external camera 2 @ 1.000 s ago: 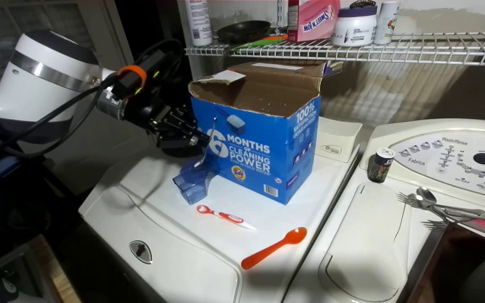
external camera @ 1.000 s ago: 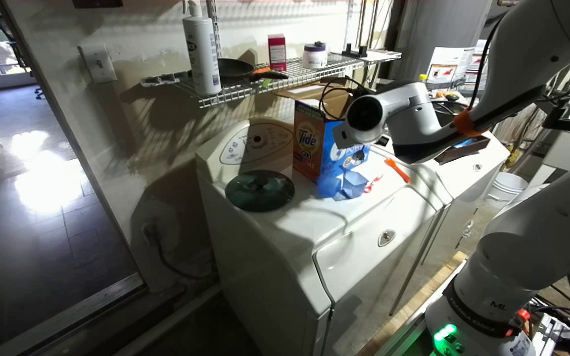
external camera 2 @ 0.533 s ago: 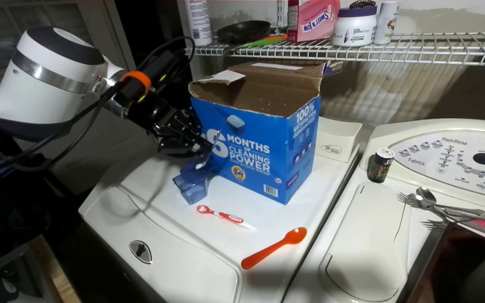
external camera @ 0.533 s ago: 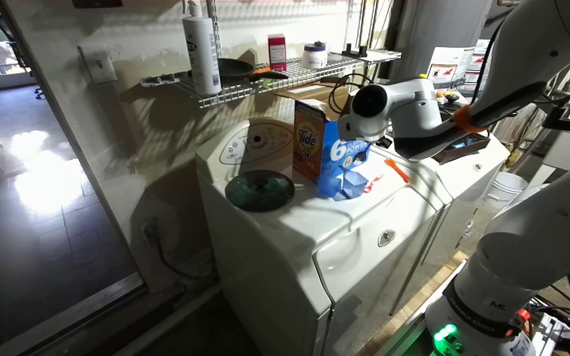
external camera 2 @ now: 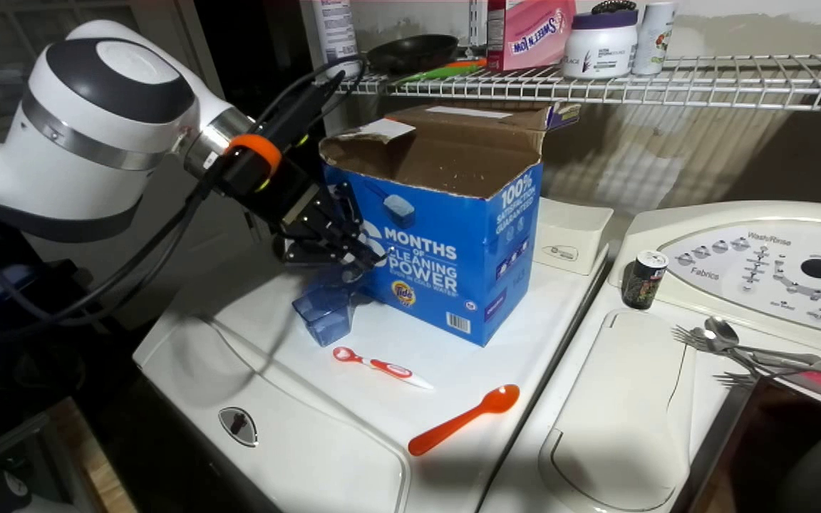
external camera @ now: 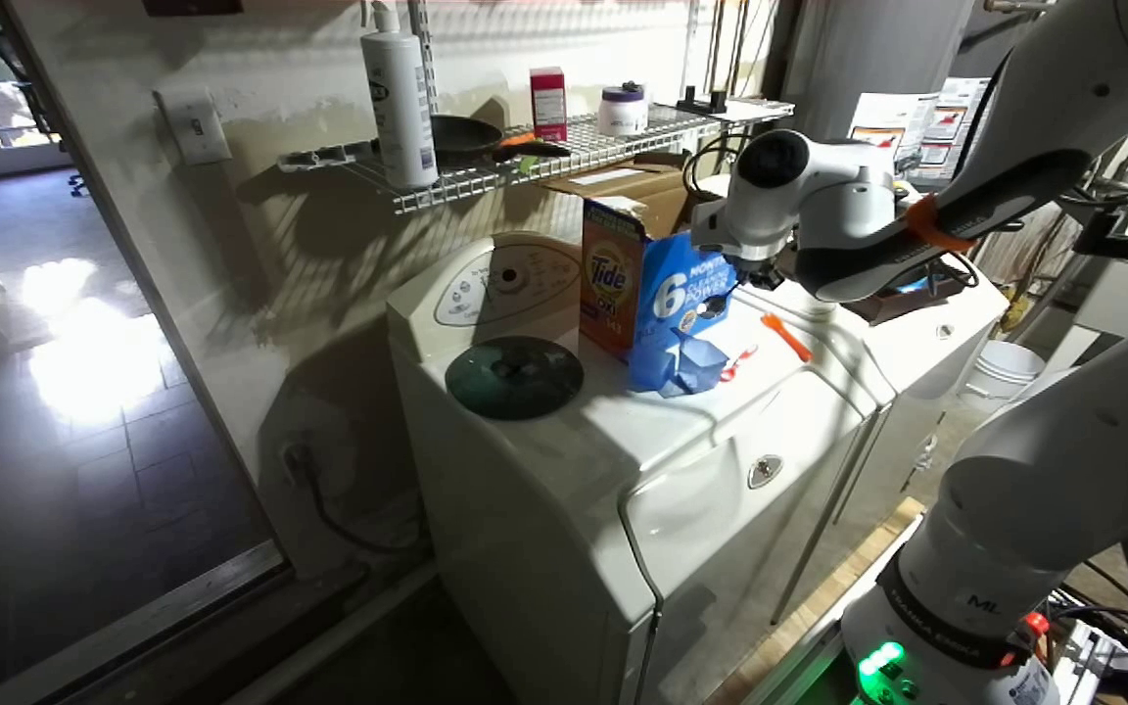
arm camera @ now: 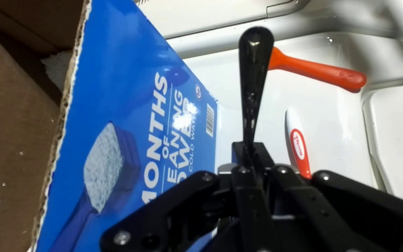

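My gripper is shut on a dark, shiny utensil, whose rounded handle sticks out past the fingertips in the wrist view. Its far end is hard to make out. In an exterior view the gripper hangs beside the printed front of an open blue detergent box; whether it touches the box I cannot tell. Below it a translucent blue scoop rests on the white machine top. A red-and-white small spoon and an orange spoon lie nearby, both also partly seen in the wrist view.
A wire shelf with a pan, boxes and bottles runs above the box. Beside the scoop's machine, another one carries a small black can and metal cutlery. A dark round lid lies left of the box.
In both exterior views my gripper has shifted to the right along the box front, carrying the utensil, and the wrist has tilted. Box, scoop and loose spoons have stayed put.
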Action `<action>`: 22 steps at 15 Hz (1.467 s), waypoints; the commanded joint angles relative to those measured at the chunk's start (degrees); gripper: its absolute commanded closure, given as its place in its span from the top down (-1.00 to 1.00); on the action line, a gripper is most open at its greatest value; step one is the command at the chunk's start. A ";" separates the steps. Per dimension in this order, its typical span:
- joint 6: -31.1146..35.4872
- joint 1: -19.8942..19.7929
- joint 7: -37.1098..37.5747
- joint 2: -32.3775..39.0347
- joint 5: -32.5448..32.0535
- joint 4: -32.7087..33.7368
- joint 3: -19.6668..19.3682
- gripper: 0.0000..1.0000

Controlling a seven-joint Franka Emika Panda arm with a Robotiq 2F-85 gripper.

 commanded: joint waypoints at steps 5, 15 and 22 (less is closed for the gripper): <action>13.93 -1.96 -14.19 5.87 12.42 2.10 -6.64 -0.96; 20.06 -1.55 -38.62 12.98 35.48 2.12 -9.93 -0.96; 19.46 -3.37 -54.40 15.07 50.82 2.52 -8.52 -0.96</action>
